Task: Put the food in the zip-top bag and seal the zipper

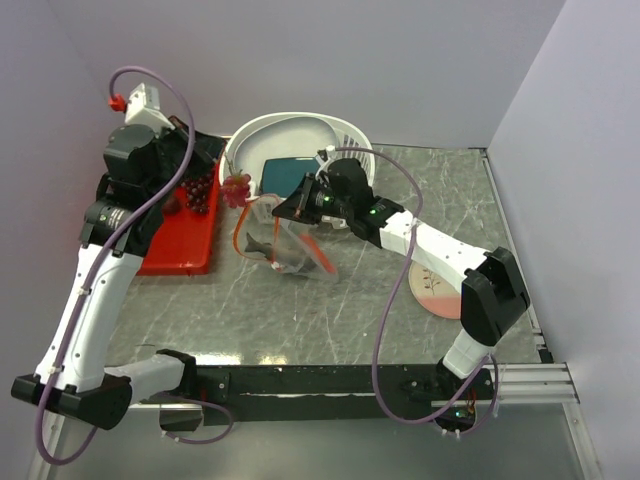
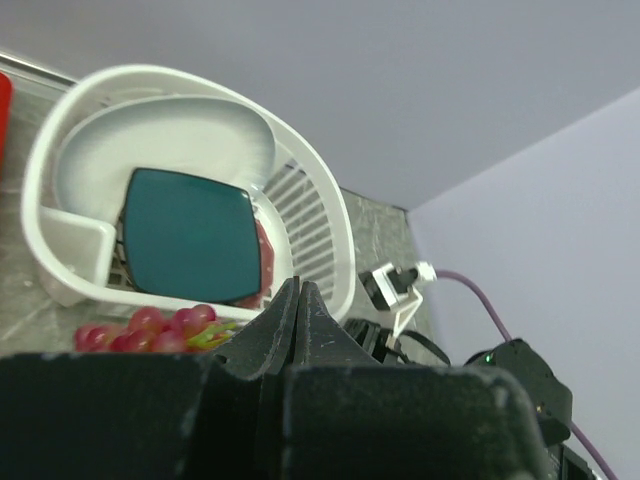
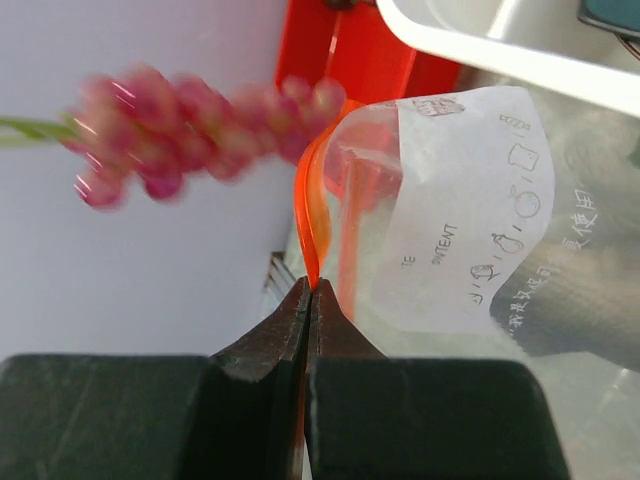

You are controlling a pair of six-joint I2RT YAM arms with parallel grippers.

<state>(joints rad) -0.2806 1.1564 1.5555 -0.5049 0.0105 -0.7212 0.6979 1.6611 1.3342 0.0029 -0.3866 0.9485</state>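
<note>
White basket (image 1: 300, 118) at tabletop's far edge; red tray (image 1: 185, 250) by left edge. Mid-table, bag (image 1: 295, 250) with fish (image 1: 258, 245) inside. Pink grapes (image 1: 237, 188) just over its mouth, clamped in left claw (image 2: 298, 287). Zipper (image 3: 312, 215) pinched in shut right claw (image 3: 308, 287).

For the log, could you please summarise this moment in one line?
left fingers: shut on grape bunch | right fingers: shut on zipper

White slotted basket (image 1: 300, 120) at far edge of grey marble surface (image 1: 300, 320) holds teal dish (image 1: 283, 172); red tray (image 1: 185, 250) left, pink-and-cream plate (image 1: 432, 292) right.
</note>
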